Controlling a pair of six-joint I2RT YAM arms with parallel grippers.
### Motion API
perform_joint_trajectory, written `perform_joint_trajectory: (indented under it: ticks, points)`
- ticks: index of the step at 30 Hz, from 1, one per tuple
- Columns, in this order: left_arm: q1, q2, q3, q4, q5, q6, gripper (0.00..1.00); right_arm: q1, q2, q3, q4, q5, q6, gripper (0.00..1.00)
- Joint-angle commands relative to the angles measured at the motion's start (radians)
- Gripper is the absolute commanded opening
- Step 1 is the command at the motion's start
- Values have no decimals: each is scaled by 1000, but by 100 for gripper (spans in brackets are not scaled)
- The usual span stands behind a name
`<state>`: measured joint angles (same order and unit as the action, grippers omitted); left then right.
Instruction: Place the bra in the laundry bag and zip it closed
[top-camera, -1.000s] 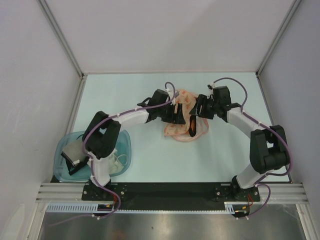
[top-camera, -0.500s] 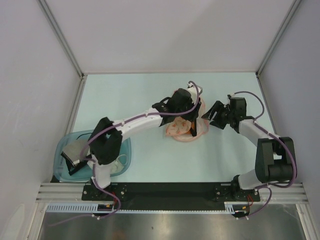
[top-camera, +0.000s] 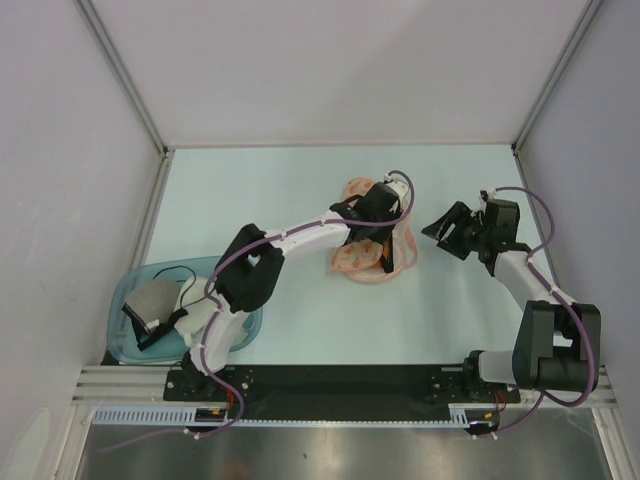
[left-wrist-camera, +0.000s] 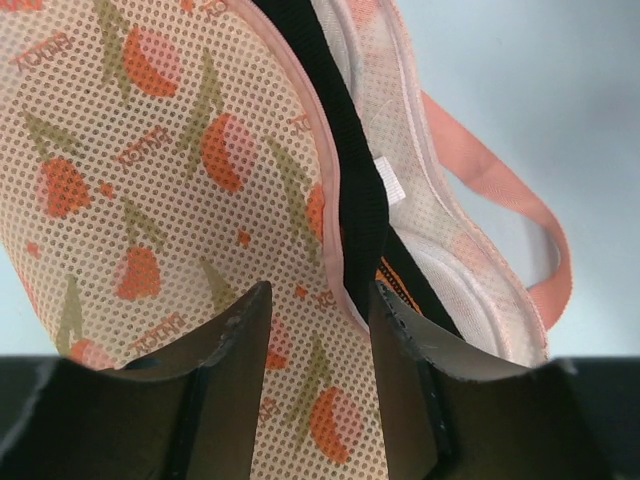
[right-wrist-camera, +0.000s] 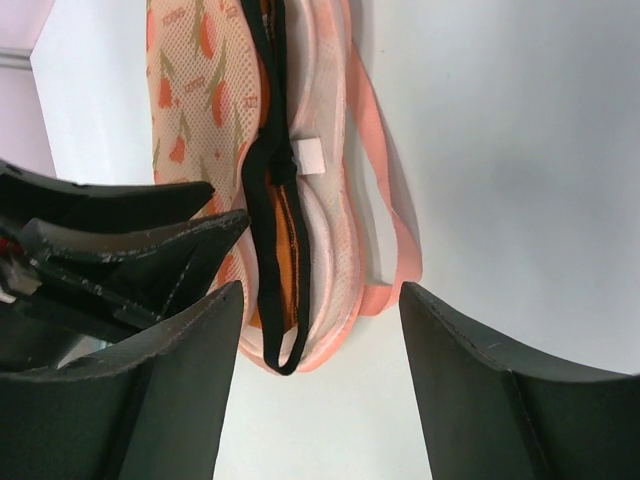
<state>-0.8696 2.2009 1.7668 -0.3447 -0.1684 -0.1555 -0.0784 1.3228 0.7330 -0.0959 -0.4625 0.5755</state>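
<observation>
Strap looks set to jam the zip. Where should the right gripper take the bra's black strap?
Pinch the black strap at its loop end, which pokes out at the laundry bag's end. Bring the right gripper in from the bare-table side. The loop looks free of mesh there, and the left gripper crowds the other side.

Surface (top-camera: 240, 190): pale mint green, evenly lit. Enclosed on three sides by plain grey-white walls (top-camera: 330, 70). Aluminium struts (top-camera: 121, 72) are set at its far corners, and a slotted aluminium rail (top-camera: 125, 382) at its near edge.
</observation>
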Motion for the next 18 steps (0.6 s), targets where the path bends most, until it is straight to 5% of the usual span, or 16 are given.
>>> perform_joint_trajectory:
  ticks: [1, 7, 11, 18]
  points:
    - [-2, 22, 59, -11, -39, 10, 48, -3, -37, -3, 10, -45, -23, 69]
    - [-5, 83, 126, -48, -42, 19, 38, 2, -40, -20, 44, -62, -3, 69]
    - [-2, 86, 175, -97, -54, 34, 0, 45, -1, -11, 79, -68, 0, 68]
    - [52, -107, 123, -108, -13, 31, 0, 121, 145, 71, 171, -97, 35, 55]
